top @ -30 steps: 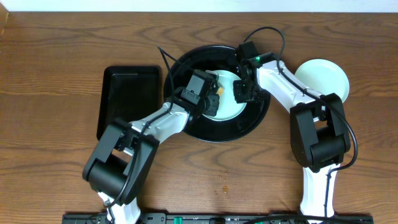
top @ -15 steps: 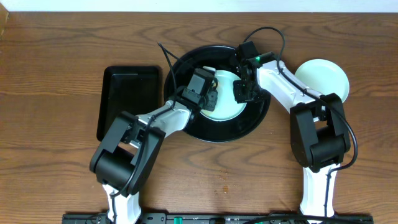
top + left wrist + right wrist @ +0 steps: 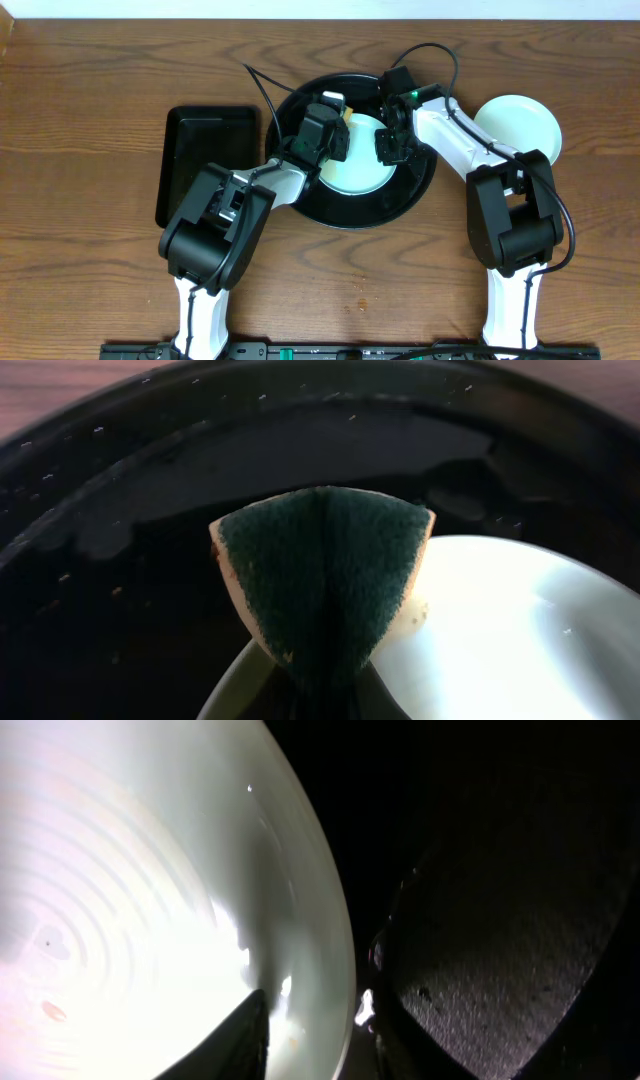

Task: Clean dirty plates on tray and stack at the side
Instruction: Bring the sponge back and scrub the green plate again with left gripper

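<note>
Here, the round tray (image 3: 345, 210) sat near the middle of the table (image 3: 90, 70), and a mint plate (image 3: 358, 172) lay inside it, a little toward its far-right part. The left gripper (image 3: 335, 122) was over the far-left edge of that plate, its jaws closed tight on a sponge (image 3: 337, 104), which was folded so that the dark green scouring face (image 3: 320, 585) bulged outward with pale yellow foam showing along its edges. In the left wrist view the sponge straddled the plate's rim (image 3: 500, 640), its tip over the glossy black tray floor (image 3: 130, 560) (whether it actually pressed on either surface could not be told from these views).

The right gripper (image 3: 386, 150) was at the opposite, right-hand side of the same plate. Its wrist view showed the plate's rim (image 3: 335, 970) running between the two fingers, one dark finger (image 3: 245, 1040) over the plate's inner face and the other textured pad (image 3: 480, 980) on the outside, over the tray. The jaws were nearly closed, pinching that rim. A small reddish-brown smear (image 3: 50, 1011) showed on the plate's ringed surface, low and left in that view.

A second plate (image 3: 518, 128) rested on the table to the right of the round tray, apart from both grippers. A rectangular tray (image 3: 205, 160) lay just left of the round one
</note>
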Robot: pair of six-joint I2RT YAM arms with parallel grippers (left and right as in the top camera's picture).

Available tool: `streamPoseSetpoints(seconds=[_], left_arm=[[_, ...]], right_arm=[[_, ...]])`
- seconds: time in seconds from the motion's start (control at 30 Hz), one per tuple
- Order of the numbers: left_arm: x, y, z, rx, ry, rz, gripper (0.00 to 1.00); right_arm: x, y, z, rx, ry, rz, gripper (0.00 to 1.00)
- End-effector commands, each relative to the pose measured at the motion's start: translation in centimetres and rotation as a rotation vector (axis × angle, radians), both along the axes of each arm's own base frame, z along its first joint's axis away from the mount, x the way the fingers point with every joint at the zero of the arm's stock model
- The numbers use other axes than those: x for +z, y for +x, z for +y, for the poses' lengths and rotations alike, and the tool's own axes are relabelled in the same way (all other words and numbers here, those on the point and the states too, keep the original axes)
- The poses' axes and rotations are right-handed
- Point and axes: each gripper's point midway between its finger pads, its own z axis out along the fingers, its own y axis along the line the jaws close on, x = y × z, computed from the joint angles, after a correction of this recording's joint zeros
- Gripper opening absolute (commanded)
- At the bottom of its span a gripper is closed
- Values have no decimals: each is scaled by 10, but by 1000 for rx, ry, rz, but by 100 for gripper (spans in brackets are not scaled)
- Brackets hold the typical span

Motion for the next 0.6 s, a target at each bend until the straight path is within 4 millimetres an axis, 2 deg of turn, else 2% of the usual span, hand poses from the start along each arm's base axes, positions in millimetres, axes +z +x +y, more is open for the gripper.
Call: streamPoseSetpoints(seconds=[0.0, 0.03, 0.1, 0.4, 0.57], left_arm=[[-16, -7, -11, -61, -54, 38, 8], [-13, -6, -14, -56, -82, 33, 8], [-7, -4, -19, -40, -119, 22, 8], [-4, -12, -38, -68, -137, 14, 8], [0, -6, -39, -57, -145, -25, 8]], right_arm=[[-3, -2, 0, 7, 1, 9, 24], [-3, -2, 0, 7, 1, 8, 19], [-3, -2, 0, 7, 1, 6, 1], [-3, 0, 1, 34, 3, -2, 1], [-3, 1, 1, 33, 3, -5, 1]])
